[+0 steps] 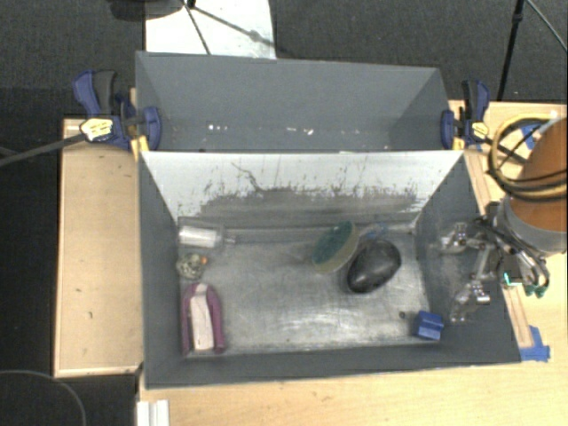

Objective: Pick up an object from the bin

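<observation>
My gripper hangs over the bin's right sloping wall, above the floor level, with nothing seen in it. Nearest to it, a small blue block lies in the front right corner of the floor, just below and left of the gripper. A black computer mouse rests right of the middle, to the gripper's left. A round green brush leans against the mouse's upper left side.
Along the left wall lie a clear plastic piece, a small glassy thing and a purple and white packet. The arm with its orange cover and cables comes in from the right.
</observation>
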Controlling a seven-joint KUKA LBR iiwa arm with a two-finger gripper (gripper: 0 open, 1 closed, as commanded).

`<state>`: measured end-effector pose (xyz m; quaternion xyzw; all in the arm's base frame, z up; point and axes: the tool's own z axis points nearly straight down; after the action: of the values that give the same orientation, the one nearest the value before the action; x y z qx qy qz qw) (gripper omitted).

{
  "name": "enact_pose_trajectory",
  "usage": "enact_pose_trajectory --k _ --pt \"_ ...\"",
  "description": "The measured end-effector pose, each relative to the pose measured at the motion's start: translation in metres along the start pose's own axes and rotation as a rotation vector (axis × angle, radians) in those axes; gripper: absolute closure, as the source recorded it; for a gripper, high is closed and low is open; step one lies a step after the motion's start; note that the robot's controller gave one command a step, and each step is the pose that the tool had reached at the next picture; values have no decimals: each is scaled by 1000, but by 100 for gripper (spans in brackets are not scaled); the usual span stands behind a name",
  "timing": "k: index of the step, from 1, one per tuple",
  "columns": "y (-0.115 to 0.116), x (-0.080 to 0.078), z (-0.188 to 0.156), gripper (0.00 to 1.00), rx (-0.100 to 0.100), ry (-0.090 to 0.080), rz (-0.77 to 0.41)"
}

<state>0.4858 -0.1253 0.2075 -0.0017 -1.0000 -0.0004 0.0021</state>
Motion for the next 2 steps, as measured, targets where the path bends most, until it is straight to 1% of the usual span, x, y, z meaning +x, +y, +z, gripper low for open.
enact_pose_trajectory --k 1,2 --pt "-15 -17 132 0 -7 -2 -671" --pt "-10 6 107 0 -12 -17 -1213"
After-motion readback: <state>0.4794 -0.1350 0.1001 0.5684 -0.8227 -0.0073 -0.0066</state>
